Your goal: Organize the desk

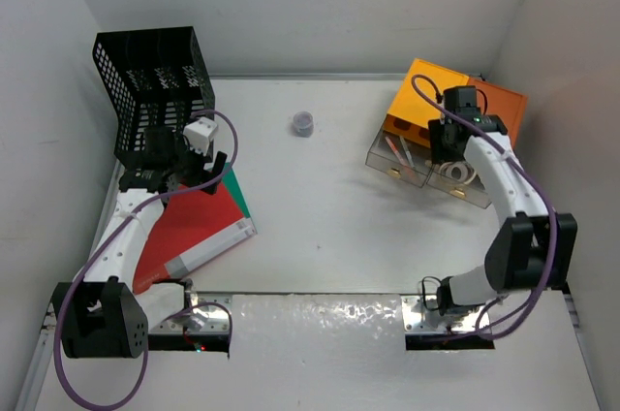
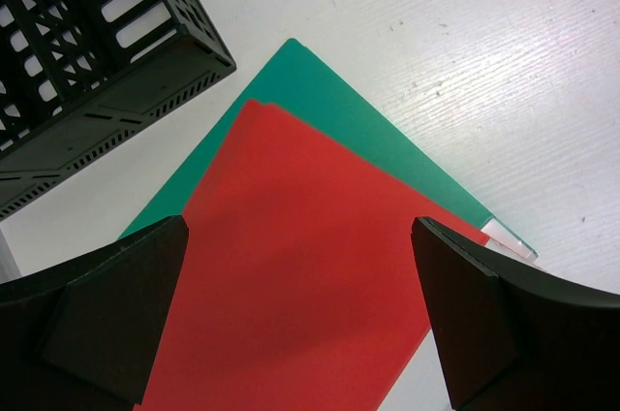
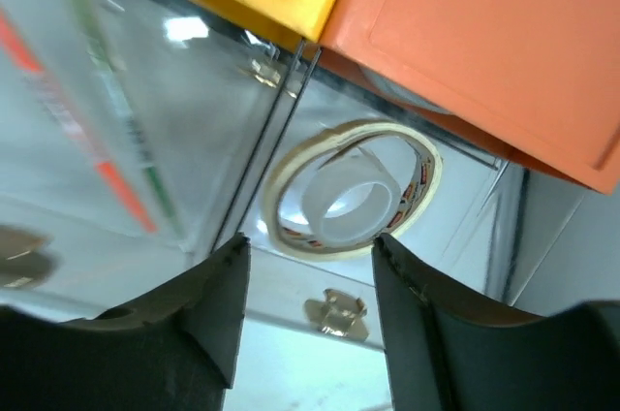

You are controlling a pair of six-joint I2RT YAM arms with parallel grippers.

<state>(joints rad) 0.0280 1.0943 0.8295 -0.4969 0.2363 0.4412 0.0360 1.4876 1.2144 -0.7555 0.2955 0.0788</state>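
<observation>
The desk (image 1: 329,227) is a white tabletop. A red folder (image 1: 194,222) lies on a green folder (image 1: 235,190) at its left; both show in the left wrist view as red folder (image 2: 310,275) and green folder (image 2: 339,110). My left gripper (image 1: 215,159) (image 2: 300,229) hangs open above the red folder, holding nothing. At the right, my right gripper (image 1: 448,154) (image 3: 310,248) stands open over a pulled-out clear drawer (image 3: 291,280). In that drawer a beige tape ring (image 3: 273,193) lies around a smaller clear tape roll (image 3: 325,176).
A black mesh rack (image 1: 155,81) stands at the back left, beside the folders. A yellow drawer box (image 1: 421,101) and an orange one (image 1: 499,106) sit at the back right, and a second open clear drawer (image 1: 397,154) holds pens. A small grey cup (image 1: 303,124) stands mid-desk.
</observation>
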